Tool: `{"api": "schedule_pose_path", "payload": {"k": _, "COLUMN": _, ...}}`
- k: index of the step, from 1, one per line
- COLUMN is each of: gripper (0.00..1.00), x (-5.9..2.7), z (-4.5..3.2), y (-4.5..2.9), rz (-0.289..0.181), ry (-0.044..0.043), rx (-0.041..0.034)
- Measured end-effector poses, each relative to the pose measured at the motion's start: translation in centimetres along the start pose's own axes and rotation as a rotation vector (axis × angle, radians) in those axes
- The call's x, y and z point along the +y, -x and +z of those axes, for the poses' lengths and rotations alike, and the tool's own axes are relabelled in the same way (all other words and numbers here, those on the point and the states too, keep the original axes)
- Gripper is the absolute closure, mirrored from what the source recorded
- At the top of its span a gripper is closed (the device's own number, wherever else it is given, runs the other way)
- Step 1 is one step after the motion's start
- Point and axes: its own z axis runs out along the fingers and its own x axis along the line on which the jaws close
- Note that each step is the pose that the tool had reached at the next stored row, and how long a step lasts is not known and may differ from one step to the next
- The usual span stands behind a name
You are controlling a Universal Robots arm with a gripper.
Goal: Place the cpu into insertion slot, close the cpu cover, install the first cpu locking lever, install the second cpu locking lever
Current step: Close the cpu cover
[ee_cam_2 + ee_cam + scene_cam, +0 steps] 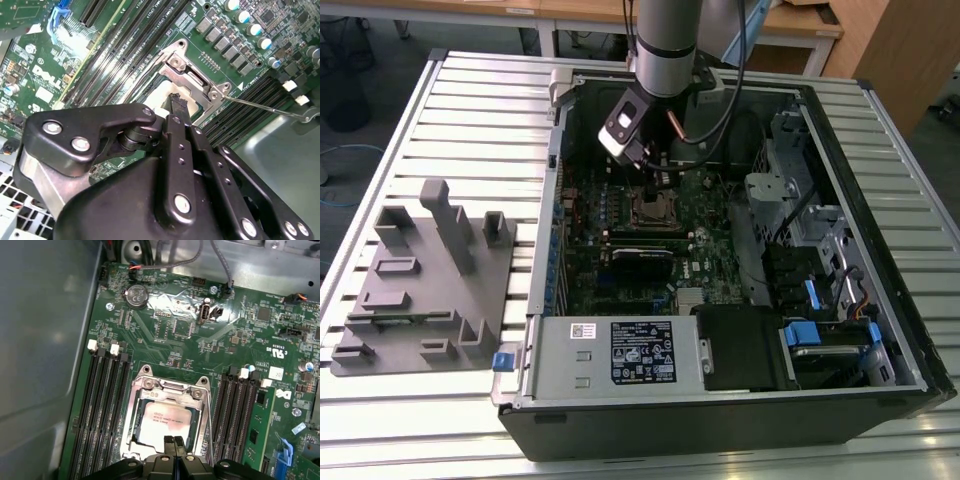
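Exterior view read as a clock dial, insertion slot (139, 426) at centre.

- Gripper (175, 441) straight above the slot, arm coming down from 12. Fingertips (170, 440) drawn narrow, side by side; nothing seen between them. Tips sit at the edge of the cpu cover (172, 391), over the rim of its window. Whether they touch it cannot be told.
- The cpu (167, 419) lies flat in the slot, pale face showing through the window. Cover frame lies down around it.
- One wire lever (265, 106) angles off from the cover's corner, out over the memory slots (250, 112). Not latched.
- Edges: memory slot banks (102, 405) flank the socket close on two sides. Black card (640, 263) near at 6. Power supply box (620, 352) further at 6. Drive cage (775, 190) at 3. Case wall (558, 200) at 9, well apart.
- Open room: above the socket, and a strip of bare board toward 3.
- Grey fixture (420, 275) outside the case at 9, on the slatted table (470, 100).
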Motion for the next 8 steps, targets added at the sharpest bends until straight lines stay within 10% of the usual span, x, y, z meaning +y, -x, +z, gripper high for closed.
{"api": "schedule_pose_path", "payload": {"k": 8, "gripper": 0.90, "x": 0.00, "z": 0.00, "y": 0.00, "rz": -0.054, "ry": 0.0009, "rx": 0.0009}}
